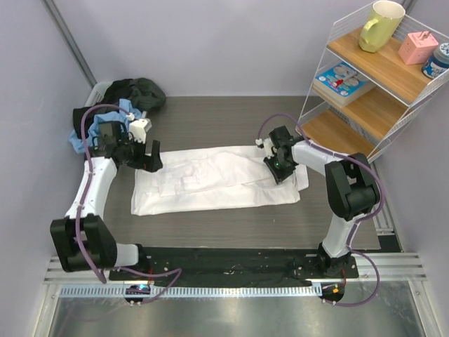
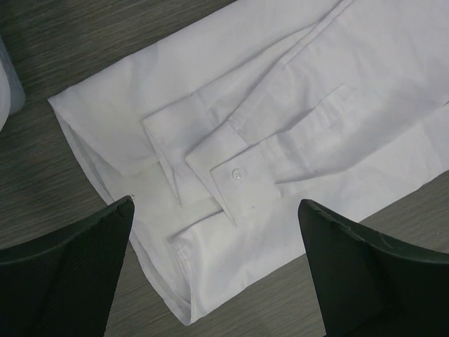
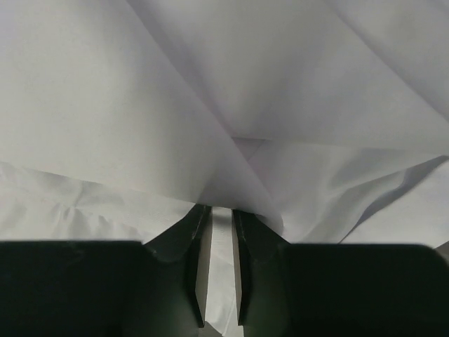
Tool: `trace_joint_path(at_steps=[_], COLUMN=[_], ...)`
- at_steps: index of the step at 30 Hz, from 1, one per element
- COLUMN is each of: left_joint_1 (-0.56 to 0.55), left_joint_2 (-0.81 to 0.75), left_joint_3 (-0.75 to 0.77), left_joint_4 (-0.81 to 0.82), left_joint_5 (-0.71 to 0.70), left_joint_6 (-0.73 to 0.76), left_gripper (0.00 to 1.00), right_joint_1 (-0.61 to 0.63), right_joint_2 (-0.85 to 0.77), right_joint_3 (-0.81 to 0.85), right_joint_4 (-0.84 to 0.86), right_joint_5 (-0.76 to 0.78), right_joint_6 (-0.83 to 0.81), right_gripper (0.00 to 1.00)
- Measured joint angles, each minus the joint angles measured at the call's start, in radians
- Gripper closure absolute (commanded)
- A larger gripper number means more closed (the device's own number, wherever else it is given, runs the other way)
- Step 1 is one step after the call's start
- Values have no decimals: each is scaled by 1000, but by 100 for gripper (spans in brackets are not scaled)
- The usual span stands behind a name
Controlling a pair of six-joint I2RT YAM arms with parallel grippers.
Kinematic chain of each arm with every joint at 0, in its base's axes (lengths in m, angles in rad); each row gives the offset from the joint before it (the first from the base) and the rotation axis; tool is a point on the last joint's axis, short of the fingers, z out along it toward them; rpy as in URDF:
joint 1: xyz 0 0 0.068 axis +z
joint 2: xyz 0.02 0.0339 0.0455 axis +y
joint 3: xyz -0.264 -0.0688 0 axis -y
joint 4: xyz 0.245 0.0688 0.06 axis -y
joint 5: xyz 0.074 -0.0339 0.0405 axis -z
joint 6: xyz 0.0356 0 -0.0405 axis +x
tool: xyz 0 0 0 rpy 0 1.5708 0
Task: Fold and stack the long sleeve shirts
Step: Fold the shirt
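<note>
White long sleeve shirt (image 1: 210, 186), sleeves folded in, lies flat mid-table between my arms.
My right gripper (image 1: 279, 172) is clamped on a fold at its right end; my left gripper (image 1: 145, 156) hangs wide open over the cuffs (image 2: 235, 175). Cross-folding and stacking remain, I judge; more garments (image 1: 133, 95) wait heaped at the far-left corner.

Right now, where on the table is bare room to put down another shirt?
Two bare strips: the far one between the white shirt and the back wall, the near one between the shirt and the black base plate. Crowded: the far left corner, with the clothes pile and left gripper, and the right end, where the right gripper pinches the shirt.
</note>
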Motion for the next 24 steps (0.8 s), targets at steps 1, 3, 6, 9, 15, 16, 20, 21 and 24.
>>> trace_joint_path(at_steps=[1,3,6,9,15,16,20,21,24], left_joint_1=[0,0,0,0,-47,-57,-152,-176,-224], left_joint_2=[-35,-77,-93,-42,165,189,303,326,387], left_joint_3=[-26,-62,-91,-74,49,61,127,135,151], left_joint_4=[31,72,130,126,86,83,54,53,44], left_joint_5=[1,8,39,108,104,93,-21,-52,-122], left_joint_6=[1,-5,-30,-4,67,80,163,181,216], left_gripper=[0,0,0,0,6,8,12,12,14], right_joint_1=[0,0,0,-2,-2,-2,-2,-2,-2], right_joint_2=[10,20,16,-4,-151,-168,-166,-146,-71], right_joint_3=[12,26,26,22,11,11,11,10,-1], right_joint_4=[9,14,20,14,-20,-21,-21,-20,-8], right_joint_5=[6,7,-10,-26,-28,-29,-33,-30,-14], right_joint_6=[-8,-16,-27,-30,-8,-1,25,30,42], right_gripper=[76,75,73,73,72,72,74,74,75])
